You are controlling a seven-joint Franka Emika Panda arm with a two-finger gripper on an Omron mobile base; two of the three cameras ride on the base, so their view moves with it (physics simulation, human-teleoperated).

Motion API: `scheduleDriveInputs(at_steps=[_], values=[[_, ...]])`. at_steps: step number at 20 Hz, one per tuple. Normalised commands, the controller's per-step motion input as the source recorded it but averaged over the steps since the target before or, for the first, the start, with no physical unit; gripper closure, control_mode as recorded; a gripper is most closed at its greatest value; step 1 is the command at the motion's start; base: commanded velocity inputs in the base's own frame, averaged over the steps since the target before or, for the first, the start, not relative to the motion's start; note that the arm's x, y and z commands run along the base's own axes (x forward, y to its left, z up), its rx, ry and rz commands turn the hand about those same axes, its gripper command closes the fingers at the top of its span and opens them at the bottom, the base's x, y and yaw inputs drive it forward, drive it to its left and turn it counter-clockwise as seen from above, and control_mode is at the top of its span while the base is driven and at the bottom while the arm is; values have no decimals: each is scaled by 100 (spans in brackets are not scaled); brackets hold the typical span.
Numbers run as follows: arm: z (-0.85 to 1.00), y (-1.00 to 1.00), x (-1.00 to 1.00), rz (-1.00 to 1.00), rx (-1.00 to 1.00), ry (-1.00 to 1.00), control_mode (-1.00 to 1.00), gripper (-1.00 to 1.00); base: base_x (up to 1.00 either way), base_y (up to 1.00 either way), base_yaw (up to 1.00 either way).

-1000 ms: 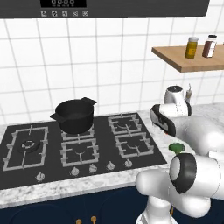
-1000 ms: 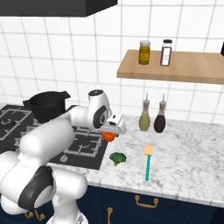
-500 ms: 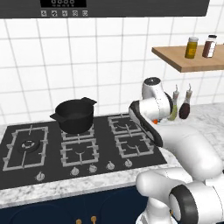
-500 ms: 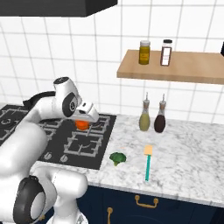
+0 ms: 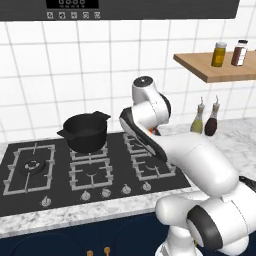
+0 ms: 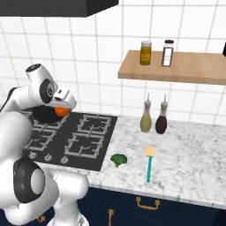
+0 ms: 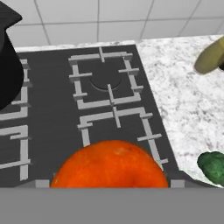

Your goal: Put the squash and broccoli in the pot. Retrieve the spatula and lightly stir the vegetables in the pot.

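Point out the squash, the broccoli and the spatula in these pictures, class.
squash point(image 7: 109, 164): hand view, middle of its orange front, close to the camera.
broccoli point(image 6: 118, 159): right base view, green top of the floret on the counter.
spatula point(image 6: 149, 166): right base view, upper part of its teal handle.

Bright, even rendered light, soft faint shadows, no glare, slightly coarse but sharp throughout.
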Motion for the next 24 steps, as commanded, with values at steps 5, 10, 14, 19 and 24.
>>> scheduleDriveInputs(at_steps=[5,10,14,19,24], values=[[16,77,74,3,2,-1,-100,100,0,0,0],[13,77,77,0,0,0,-100,100,0,0,0],[0,77,67,0,0,0,-100,100,0,0,0],[-18,59,63,2,1,0,-100,100,0,0,0],[-45,39,63,3,2,1,-100,100,0,0,0]])
